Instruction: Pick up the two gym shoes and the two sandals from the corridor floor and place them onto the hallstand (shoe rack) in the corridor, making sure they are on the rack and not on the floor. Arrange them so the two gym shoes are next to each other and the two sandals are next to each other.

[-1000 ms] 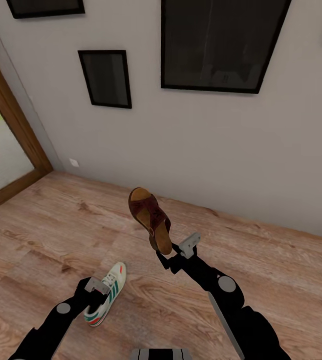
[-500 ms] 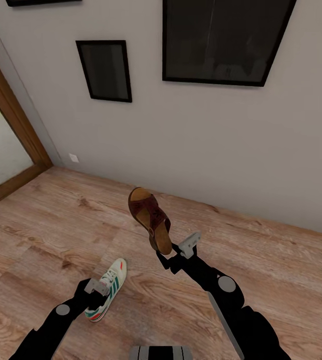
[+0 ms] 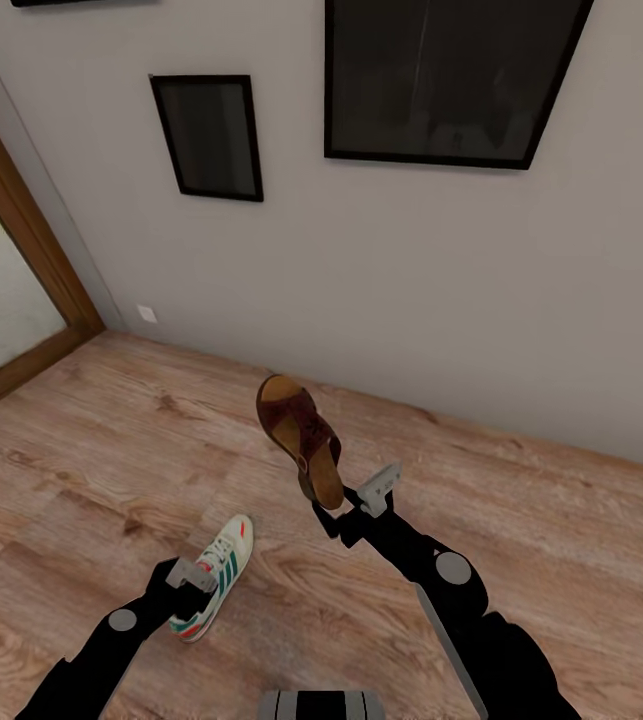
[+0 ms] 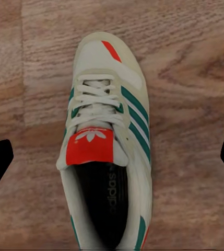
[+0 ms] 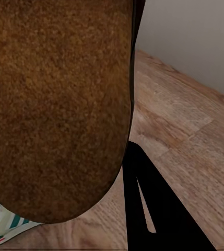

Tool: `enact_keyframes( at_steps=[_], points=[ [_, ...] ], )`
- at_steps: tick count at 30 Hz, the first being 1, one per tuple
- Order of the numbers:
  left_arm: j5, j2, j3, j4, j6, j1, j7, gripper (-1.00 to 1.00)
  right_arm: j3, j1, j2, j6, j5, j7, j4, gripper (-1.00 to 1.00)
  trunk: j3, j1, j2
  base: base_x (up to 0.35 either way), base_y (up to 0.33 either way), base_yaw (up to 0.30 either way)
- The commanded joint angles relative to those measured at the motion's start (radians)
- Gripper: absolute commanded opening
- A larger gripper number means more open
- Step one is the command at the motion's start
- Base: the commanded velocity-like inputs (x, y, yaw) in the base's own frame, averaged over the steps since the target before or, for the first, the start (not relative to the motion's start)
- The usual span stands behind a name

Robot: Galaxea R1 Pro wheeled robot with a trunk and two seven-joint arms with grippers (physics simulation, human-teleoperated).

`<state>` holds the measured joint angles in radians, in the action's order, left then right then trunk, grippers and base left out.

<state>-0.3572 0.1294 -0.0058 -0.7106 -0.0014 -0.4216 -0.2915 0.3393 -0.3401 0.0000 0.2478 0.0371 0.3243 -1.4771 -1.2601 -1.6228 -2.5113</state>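
My right gripper [image 3: 346, 505] clamps the reddish-brown leather sandal [image 3: 301, 438] aloft by its heel. Left gripper [image 3: 193, 580] spread wide over the white green-striped sneaker [image 4: 107, 151] on the wood-grain floor [image 3: 81, 470].

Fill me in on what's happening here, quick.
A two-armed robot is gathering shoes off a wood floor. Its right gripper holds a brown sandal by the heel, raised in the air with the toe pointing up toward the wall. Its left gripper hovers open above a white gym shoe with green stripes that lies on the floor, fingers spread to either side of it and not yet closed.
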Motion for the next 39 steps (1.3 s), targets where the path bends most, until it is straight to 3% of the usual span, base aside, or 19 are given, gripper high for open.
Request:
enact_keyframes(
  at_steps=[1, 9, 39],
  points=[
    [-0.007, 0.001, 0.000, -0.001, 0.000, 0.000, -0.003, 1.00, 0.000, 0.000, 0.000, 0.007, 0.000, 0.002, -0.002, -1.00, -0.006, 0.000, -0.001, 0.000, 0.000, 0.000],
    [-0.007, 0.001, 0.000, -0.002, 0.000, 0.000, -0.002, 1.00, 0.000, 0.000, 0.000, 0.007, 0.000, 0.002, -0.002, -1.00, -0.048, -0.004, -0.002, 0.000, 0.000, 0.000],
    [-0.006, 0.002, 0.010, -0.008, 0.001, 0.000, 0.008, 1.00, -0.002, 0.000, 0.000, 0.007, 0.000, 0.002, -0.005, -1.00, -0.065, -0.004, -0.002, 0.037, 0.034, 0.058]
  ],
)
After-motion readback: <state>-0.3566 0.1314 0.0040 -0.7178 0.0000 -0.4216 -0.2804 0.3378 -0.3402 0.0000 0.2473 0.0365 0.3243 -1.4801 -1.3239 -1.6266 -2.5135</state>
